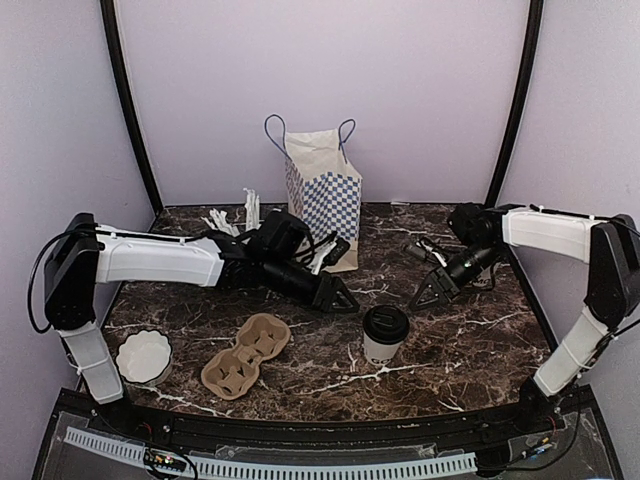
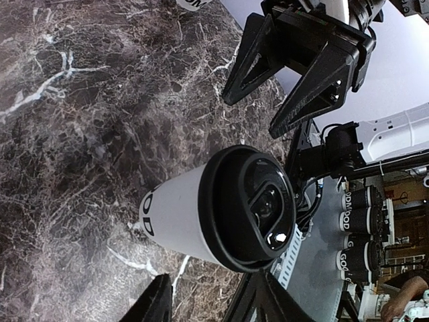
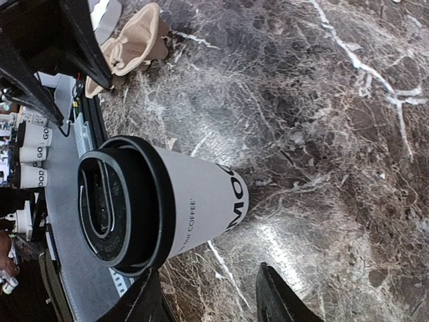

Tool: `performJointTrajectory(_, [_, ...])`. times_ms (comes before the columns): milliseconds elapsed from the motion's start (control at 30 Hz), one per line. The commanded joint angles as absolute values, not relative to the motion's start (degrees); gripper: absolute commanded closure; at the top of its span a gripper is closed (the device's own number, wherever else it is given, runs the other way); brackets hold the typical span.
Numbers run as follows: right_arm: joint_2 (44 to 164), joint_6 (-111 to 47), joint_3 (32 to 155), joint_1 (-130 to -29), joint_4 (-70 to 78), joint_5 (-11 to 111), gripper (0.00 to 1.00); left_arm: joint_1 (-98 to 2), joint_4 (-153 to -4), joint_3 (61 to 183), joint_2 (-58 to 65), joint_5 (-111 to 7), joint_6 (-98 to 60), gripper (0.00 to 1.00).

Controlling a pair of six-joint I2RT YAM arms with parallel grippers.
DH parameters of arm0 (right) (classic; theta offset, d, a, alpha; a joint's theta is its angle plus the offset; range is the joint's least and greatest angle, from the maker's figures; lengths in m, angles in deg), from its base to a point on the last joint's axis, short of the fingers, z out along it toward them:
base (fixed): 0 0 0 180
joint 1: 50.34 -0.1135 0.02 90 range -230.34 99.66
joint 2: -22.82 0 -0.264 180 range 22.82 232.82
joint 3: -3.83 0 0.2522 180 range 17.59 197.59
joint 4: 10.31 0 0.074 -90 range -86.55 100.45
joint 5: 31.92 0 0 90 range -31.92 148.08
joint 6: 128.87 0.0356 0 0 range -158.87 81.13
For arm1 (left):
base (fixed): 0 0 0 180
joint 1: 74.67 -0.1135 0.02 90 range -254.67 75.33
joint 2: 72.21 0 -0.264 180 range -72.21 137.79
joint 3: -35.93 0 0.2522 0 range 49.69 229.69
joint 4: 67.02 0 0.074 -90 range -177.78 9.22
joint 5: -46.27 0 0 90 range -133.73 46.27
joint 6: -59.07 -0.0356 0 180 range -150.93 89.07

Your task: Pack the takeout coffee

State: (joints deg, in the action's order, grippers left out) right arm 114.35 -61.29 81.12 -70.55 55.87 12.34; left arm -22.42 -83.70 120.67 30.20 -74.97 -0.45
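takeout coffee cup (image 1: 385, 333) sitting unpacked on bench (image 1: 480, 350); carrier (image 1: 245, 352) at its 9 o'clock lying empty; second cup possibly hidden. left tool (image 1: 345, 300), right tool (image 1: 428, 295) hovering, jaws apart, empty.

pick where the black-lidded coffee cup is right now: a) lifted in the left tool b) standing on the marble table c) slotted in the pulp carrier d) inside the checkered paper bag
b: the coffee cup stands upright on the marble table, apart from the pulp carrier on its left, with the left tool and right tool both open and neither gripping it.
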Motion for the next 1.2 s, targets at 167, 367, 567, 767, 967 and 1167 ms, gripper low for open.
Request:
performJointTrajectory(167, [115.28,-65.82,80.51,-70.59,59.66,4.40,0.50,-22.41,-83.46,121.49,32.24,-80.61,-0.07,0.59])
performJointTrajectory(367, [116.18,-65.76,80.41,-71.25,60.02,4.99,0.58,-22.34,-83.23,122.64,33.91,-81.93,-0.02,0.62])
performJointTrajectory(567, [116.92,-66.26,80.40,-71.87,60.15,5.14,0.59,-22.13,-82.98,124.57,35.69,-83.28,0.18,0.62])
performJointTrajectory(767, [118.51,-66.99,81.46,-74.07,61.14,5.59,0.59,-22.11,-82.81,126.54,38.02,-84.11,0.18,0.62])
performJointTrajectory(967, [120.03,-66.98,81.94,-74.69,61.26,5.66,0.59,-22.14,-84.57,126.43,39.10,-83.54,-0.94,0.63])
performJointTrajectory(1167, [121.52,-65.78,82.28,-74.69,60.37,7.21,0.60,-22.16,-87.04,124.99,39.63,-79.66,-3.28,0.65])
